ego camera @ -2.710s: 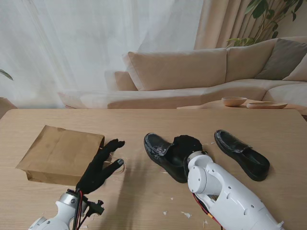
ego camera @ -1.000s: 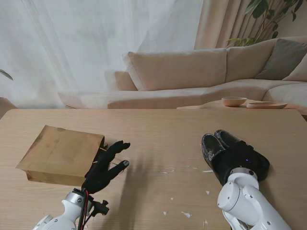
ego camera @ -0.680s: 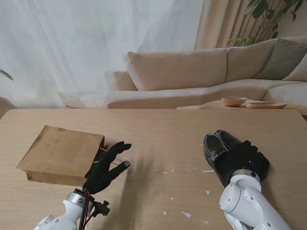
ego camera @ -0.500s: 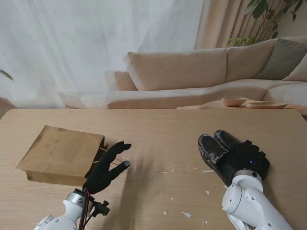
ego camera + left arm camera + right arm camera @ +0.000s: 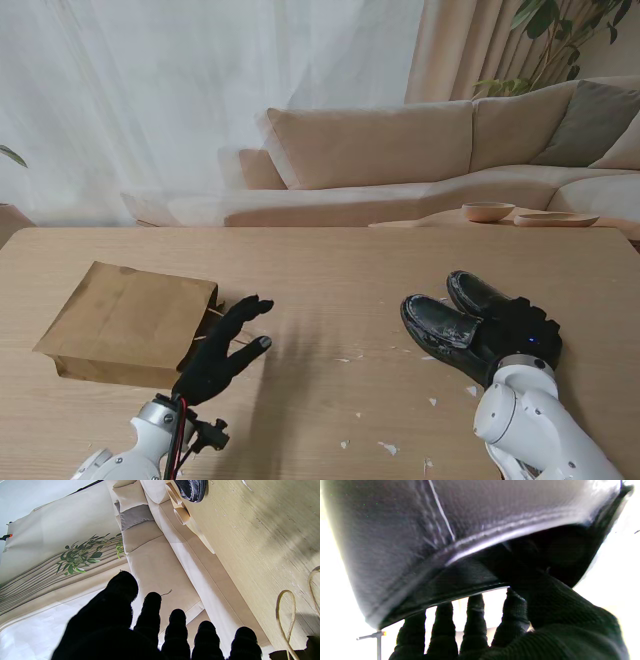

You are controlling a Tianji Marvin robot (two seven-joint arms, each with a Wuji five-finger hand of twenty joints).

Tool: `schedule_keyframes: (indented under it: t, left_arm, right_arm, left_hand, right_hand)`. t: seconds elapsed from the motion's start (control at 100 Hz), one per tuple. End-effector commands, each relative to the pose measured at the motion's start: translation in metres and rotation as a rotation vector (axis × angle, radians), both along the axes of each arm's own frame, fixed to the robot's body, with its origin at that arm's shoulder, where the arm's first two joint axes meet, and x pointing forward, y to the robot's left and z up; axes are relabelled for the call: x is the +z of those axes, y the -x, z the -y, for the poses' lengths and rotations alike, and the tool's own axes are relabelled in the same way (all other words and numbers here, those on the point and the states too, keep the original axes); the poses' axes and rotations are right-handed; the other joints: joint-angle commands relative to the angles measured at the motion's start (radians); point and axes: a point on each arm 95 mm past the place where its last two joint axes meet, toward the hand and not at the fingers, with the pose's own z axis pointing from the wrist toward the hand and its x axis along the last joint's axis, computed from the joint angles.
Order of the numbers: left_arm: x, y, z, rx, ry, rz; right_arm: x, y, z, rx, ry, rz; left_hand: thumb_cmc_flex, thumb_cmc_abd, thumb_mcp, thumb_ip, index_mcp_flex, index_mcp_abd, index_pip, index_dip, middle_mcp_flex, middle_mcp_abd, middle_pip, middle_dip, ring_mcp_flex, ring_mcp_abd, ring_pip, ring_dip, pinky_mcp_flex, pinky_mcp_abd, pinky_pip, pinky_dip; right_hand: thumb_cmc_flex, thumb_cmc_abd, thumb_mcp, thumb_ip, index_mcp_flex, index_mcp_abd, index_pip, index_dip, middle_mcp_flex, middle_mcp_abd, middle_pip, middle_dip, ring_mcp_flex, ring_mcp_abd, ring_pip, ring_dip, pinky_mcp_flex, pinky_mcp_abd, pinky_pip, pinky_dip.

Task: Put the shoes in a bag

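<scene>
Right hand (image 5: 520,325) gripping near shoe (image 5: 445,328) at heel, beside second shoe (image 5: 480,293), right side of counter (image 5: 330,270). Left hand (image 5: 222,348) open, empty, beside flat paper bag (image 5: 125,320). Risks: shoe jams at bag mouth; heel grip shallow, shoe may slip or drag mate.

Table (image 5: 330,260): pale wood, matt, fine straight grain visible in left wrist view; small white flecks (image 5: 388,448) scattered on it.
Bag (image 5: 125,320): brown kraft paper, matt, lightly creased; handles (image 5: 285,620) of pale twisted cord.
Near shoe (image 5: 445,330): black leather, glossy, with highlights; stitched seam (image 5: 440,510) and scuffed grain in right wrist view.
Far shoe (image 5: 478,292): same glossy black leather.
Left hand (image 5: 218,355), right hand (image 5: 520,325): black knit cloth, matt, ribbed.
Right forearm shell (image 5: 535,430): smooth white plastic, slight sheen.
</scene>
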Motion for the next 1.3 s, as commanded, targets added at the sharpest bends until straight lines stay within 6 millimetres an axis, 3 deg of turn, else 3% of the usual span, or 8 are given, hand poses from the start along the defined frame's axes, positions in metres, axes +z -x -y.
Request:
schedule_keyframes:
  t: [0.0,0.05,0.2,0.26,0.51,0.79,1.02,1.29]
  left_arm:
    - [0.000,0.002,0.003,-0.011,0.000,-0.009]
    - [0.000,0.002,0.003,-0.011,0.000,-0.009]
    - [0.000,0.002,0.003,-0.011,0.000,-0.011]
    - [0.000,0.002,0.003,-0.012,0.000,-0.010]
    - [0.001,0.002,0.003,-0.013,-0.001,-0.009]
    - [0.000,0.003,0.006,-0.020,-0.010,-0.018]
    - [-0.001,0.003,0.007,-0.021,-0.015,-0.025]
    - [-0.001,0.003,0.008,-0.019,-0.016,-0.021]
  right_arm:
    - [-0.003,0.002,-0.003,0.009,-0.011,-0.023]
    - [-0.004,0.003,-0.003,0.014,-0.007,-0.024]
    - [0.001,0.008,-0.001,0.028,0.033,-0.029]
    - [0.004,0.012,0.001,0.032,0.040,-0.034]
    - [0.018,0.039,0.014,0.030,0.001,-0.028]
    - [0.025,0.063,0.038,0.018,-0.044,-0.109]
    - [0.021,0.060,0.051,0.008,-0.079,-0.164]
    - [0.017,0.039,0.057,0.039,-0.086,-0.227]
  left_hand:
    - [0.010,0.005,0.011,-0.010,-0.015,-0.021,0.006,0.010,-0.012,-0.028,0.004,0.007,-0.011,-0.030,-0.009,0.001,-0.004,-0.041,-0.009,0.014]
    - [0.010,0.005,0.011,-0.010,-0.015,-0.020,0.006,0.010,-0.012,-0.029,0.004,0.007,-0.011,-0.030,-0.009,0.001,-0.004,-0.041,-0.009,0.014]
    - [0.010,0.004,0.011,-0.010,-0.014,-0.020,0.007,0.010,-0.012,-0.027,0.004,0.007,-0.011,-0.029,-0.008,0.001,-0.004,-0.041,-0.009,0.014]
    - [0.011,0.004,0.012,-0.010,-0.014,-0.020,0.007,0.010,-0.012,-0.027,0.004,0.007,-0.011,-0.029,-0.008,0.001,-0.004,-0.041,-0.009,0.014]
    - [0.012,0.004,0.012,-0.010,-0.012,-0.019,0.007,0.009,-0.011,-0.026,0.005,0.008,-0.012,-0.028,-0.008,0.001,-0.004,-0.041,-0.009,0.013]
    - [0.012,0.004,0.011,-0.010,-0.012,-0.019,0.007,0.009,-0.011,-0.026,0.007,0.010,-0.011,-0.030,-0.008,0.001,-0.004,-0.040,-0.008,0.014]
    - [0.012,0.004,0.012,-0.010,-0.012,-0.019,0.007,0.009,-0.011,-0.026,0.008,0.011,-0.011,-0.030,-0.008,0.001,-0.004,-0.041,-0.008,0.014]
    - [0.012,0.004,0.012,-0.010,-0.012,-0.019,0.007,0.010,-0.011,-0.026,0.008,0.012,-0.012,-0.029,-0.008,0.002,-0.004,-0.041,-0.008,0.014]
  right_hand:
    - [-0.106,-0.027,0.086,0.017,-0.084,-0.054,-0.099,-0.024,-0.026,0.002,-0.104,-0.047,-0.023,-0.018,-0.035,-0.019,-0.027,-0.015,-0.029,0.031]
    - [-0.171,-0.029,0.131,0.087,-0.093,-0.037,-0.221,-0.021,-0.020,-0.001,-0.174,-0.074,-0.023,-0.016,-0.055,-0.025,-0.030,-0.014,-0.042,0.033]
    - [-0.260,-0.079,0.121,0.088,-0.261,0.025,-0.461,-0.043,-0.018,0.003,-0.307,-0.121,-0.027,-0.009,-0.104,-0.028,-0.034,-0.004,-0.076,0.036]
    - [-0.277,-0.076,0.093,0.095,-0.272,0.052,-0.508,-0.019,-0.018,0.005,-0.314,-0.120,-0.029,-0.007,-0.102,-0.013,-0.031,0.000,-0.094,0.037]
    - [-0.322,-0.014,-0.007,0.108,-0.219,0.148,-0.538,0.042,-0.020,0.022,-0.302,-0.113,-0.032,0.007,-0.119,-0.016,-0.027,0.031,-0.178,0.021]
    - [-0.322,0.032,-0.127,0.124,-0.147,0.153,-0.456,0.018,-0.021,0.022,-0.370,-0.141,-0.046,0.005,-0.241,-0.043,-0.038,0.044,-0.333,0.024]
    - [-0.354,0.041,-0.170,0.125,-0.217,0.166,-0.488,-0.006,-0.022,0.016,-0.435,-0.165,-0.055,-0.001,-0.293,-0.042,-0.046,0.043,-0.392,0.050]
    - [-0.413,0.010,-0.180,0.116,-0.336,0.173,-0.574,0.014,-0.037,0.010,-0.554,-0.150,-0.069,-0.003,-0.362,-0.034,-0.062,0.040,-0.450,0.081]
